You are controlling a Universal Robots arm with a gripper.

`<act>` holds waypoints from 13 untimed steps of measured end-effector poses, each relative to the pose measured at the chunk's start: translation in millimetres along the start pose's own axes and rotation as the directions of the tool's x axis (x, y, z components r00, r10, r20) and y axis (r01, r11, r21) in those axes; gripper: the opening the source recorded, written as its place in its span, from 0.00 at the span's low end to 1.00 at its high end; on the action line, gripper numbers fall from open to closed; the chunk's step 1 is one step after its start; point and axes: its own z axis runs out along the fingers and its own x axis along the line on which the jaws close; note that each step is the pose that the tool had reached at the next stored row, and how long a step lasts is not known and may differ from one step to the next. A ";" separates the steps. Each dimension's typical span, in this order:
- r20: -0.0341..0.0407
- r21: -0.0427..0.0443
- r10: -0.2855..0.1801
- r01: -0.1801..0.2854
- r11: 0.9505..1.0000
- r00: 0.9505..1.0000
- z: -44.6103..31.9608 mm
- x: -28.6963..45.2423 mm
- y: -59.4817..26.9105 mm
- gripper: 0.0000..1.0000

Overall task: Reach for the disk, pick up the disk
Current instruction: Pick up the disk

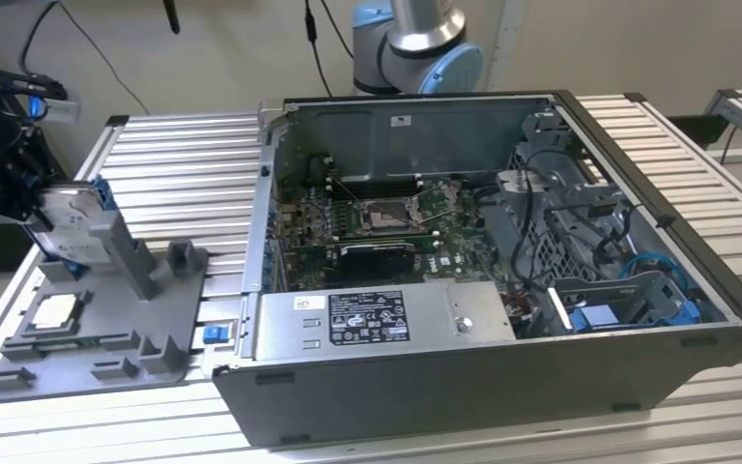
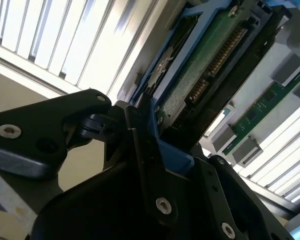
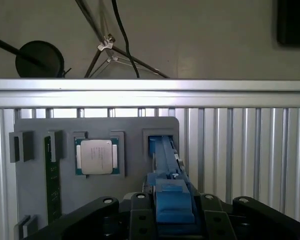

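The disk (image 1: 72,215) stands on edge, slightly tilted, in a slot of the grey fixture plate (image 1: 100,343) at the exterior view's left. My gripper (image 1: 30,208) reaches in from the left edge and is shut on the disk. In the first wrist view the blue frame of the disk (image 3: 162,150) runs edge-on from the slot up between the black fingers (image 3: 140,210). The second wrist view shows the green circuit-board side of the disk (image 2: 205,75), with one finger (image 2: 142,145) pressed against its blue frame. Whether the disk has left the slot I cannot tell.
On the fixture plate lie a square silver processor chip (image 3: 96,156) and a green memory stick (image 3: 52,180), beside upright grey holders (image 1: 185,263). An open computer case (image 1: 500,261) stands in the middle of the slatted metal table (image 1: 178,159). The arm's base (image 1: 416,48) is behind the case.
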 end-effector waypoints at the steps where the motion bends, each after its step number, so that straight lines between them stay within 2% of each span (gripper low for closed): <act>1: 0.000 0.000 0.000 0.000 1.000 1.000 -1.7 -0.1 0.0 0.00; 13: 0.001 0.000 0.000 0.000 1.000 1.000 -20.1 -1.5 0.4 0.00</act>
